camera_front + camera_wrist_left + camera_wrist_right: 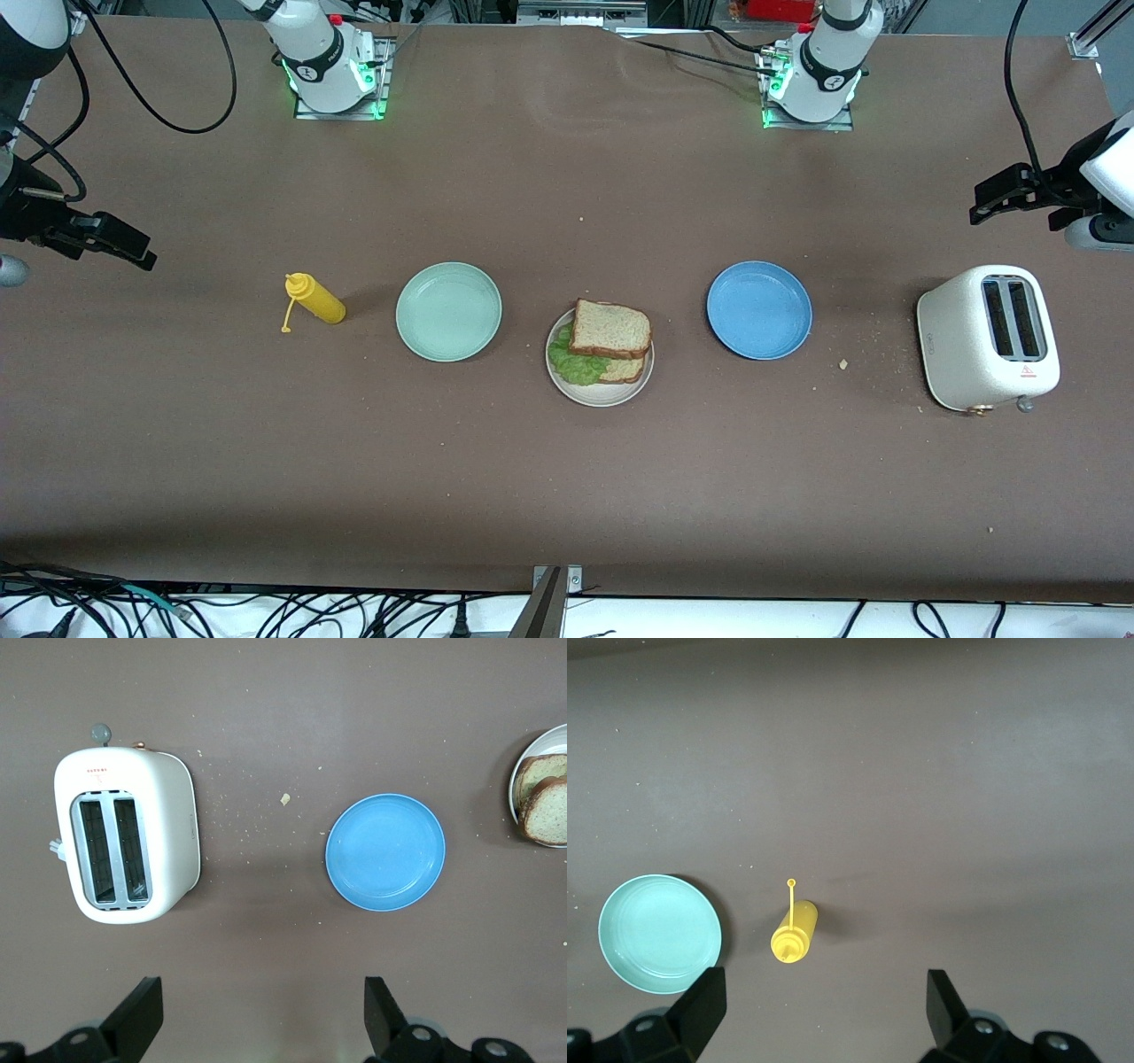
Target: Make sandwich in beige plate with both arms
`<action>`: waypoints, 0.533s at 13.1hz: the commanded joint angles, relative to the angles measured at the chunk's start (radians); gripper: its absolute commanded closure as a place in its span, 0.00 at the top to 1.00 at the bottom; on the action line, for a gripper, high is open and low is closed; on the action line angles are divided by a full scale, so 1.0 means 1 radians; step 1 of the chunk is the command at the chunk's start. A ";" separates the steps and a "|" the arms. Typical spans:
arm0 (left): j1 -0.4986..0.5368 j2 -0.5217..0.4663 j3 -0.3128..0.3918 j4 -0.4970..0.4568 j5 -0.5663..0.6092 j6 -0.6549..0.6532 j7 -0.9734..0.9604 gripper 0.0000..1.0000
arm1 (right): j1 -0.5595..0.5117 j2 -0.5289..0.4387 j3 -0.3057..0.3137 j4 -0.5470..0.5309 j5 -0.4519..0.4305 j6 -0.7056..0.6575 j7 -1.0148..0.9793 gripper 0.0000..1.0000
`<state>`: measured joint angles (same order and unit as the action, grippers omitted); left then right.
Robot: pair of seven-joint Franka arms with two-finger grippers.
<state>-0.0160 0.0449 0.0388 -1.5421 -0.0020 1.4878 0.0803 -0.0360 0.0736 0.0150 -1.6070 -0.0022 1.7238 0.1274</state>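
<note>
Nearest the camera: beige plate point(599, 392) mid-table, carrying the sandwich point(605, 343), top slice skewed off the lower one, lettuce point(576, 363) spilling toward the right arm's end. Left gripper point(261, 1014) spread wide, empty, hanging over bare table at its own end, above the patch by the toaster point(989, 338). Right gripper point(824, 1010) likewise spread and empty, hanging over bare table at the right arm's end, near the mustard bottle point(315, 299). Both parked well apart from the plate; both look to be waiting. Outward from the left gripper: toaster with slots empty, crumbs on the cloth, then blue plate point(759, 309), bare. Outward from the right: mustard bottle standing upright with cap dangling, then mint plate point(448, 311), bare. Stack looks assembled, so task judged at or close to done. Risks from here: top slice overhangs and sits crooked, so any nudge or attempt to square it could slide it off the slick leaf; loose lettuce edge could drag out if pinched; both arms reaching to centre at once could collide over the plate.
</note>
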 commanded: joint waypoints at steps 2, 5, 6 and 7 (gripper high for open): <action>0.011 -0.005 -0.008 0.011 -0.012 -0.001 -0.005 1.00 | 0.002 -0.006 -0.006 0.007 0.019 -0.004 -0.008 1.00; 0.007 0.007 -0.010 0.011 -0.010 -0.006 -0.005 1.00 | 0.002 -0.006 -0.006 0.007 0.019 -0.004 -0.008 1.00; 0.005 0.009 -0.010 0.011 -0.009 -0.006 -0.005 1.00 | 0.002 -0.006 -0.006 0.007 0.019 -0.004 -0.006 1.00; 0.007 0.016 -0.010 0.013 -0.006 -0.004 -0.005 1.00 | 0.002 -0.006 -0.006 0.007 0.019 -0.004 -0.008 1.00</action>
<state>-0.0139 0.0497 0.0347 -1.5404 -0.0019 1.4886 0.0803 -0.0360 0.0736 0.0150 -1.6070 -0.0019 1.7238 0.1273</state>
